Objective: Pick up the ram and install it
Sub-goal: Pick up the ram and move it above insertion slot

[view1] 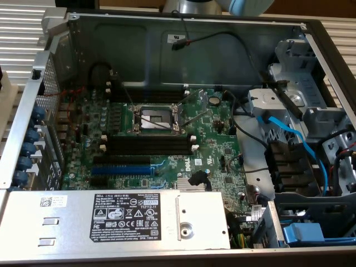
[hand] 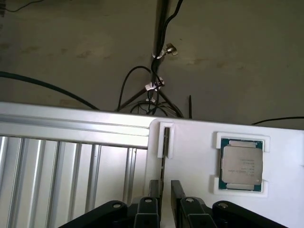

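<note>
The gripper (hand: 165,187) has its fingers spread, one on each side of the ram (hand: 166,142), and isn't pinching anything. The ram stands on its thin edge in a slot of the white plate (hand: 190,156), right by the corner where the plate meets the ribbed metal table (hand: 71,166). A processor chip (hand: 242,164) sits further along the plate. The stick looks light, stiff and kinda fragile, so probably best gripped on the flat faces near the middle, off the contacts. The black memory slots (view1: 147,146) on the motherboard (view1: 217,161) look empty.
</note>
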Tool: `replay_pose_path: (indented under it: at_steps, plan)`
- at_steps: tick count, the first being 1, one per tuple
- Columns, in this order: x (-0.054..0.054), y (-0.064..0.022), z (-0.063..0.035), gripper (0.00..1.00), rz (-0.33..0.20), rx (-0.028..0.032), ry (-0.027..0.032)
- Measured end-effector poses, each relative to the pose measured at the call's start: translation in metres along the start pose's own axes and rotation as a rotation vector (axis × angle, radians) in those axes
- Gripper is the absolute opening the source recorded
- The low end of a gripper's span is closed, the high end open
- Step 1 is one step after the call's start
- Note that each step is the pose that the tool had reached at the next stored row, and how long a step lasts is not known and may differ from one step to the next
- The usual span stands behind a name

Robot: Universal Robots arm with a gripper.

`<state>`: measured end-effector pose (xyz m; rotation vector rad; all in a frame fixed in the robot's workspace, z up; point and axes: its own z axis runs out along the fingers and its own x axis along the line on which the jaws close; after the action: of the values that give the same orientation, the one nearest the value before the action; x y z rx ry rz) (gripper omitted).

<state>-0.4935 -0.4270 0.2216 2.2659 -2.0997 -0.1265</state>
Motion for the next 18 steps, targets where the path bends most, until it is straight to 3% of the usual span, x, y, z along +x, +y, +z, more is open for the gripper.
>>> replay_pose_path:
  at_steps: [2, 12, 18]
  plan:
    - [0.000, 0.0000, 0.0008, 0.24, 0.000, -0.0004, 0.0033]
    - [0.000, -0.0005, 0.0063, 0.24, 0.000, 0.0023, 0.0082]
    - [-0.001, -0.0010, 0.0111, 0.24, -0.001, 0.0023, 0.0181]
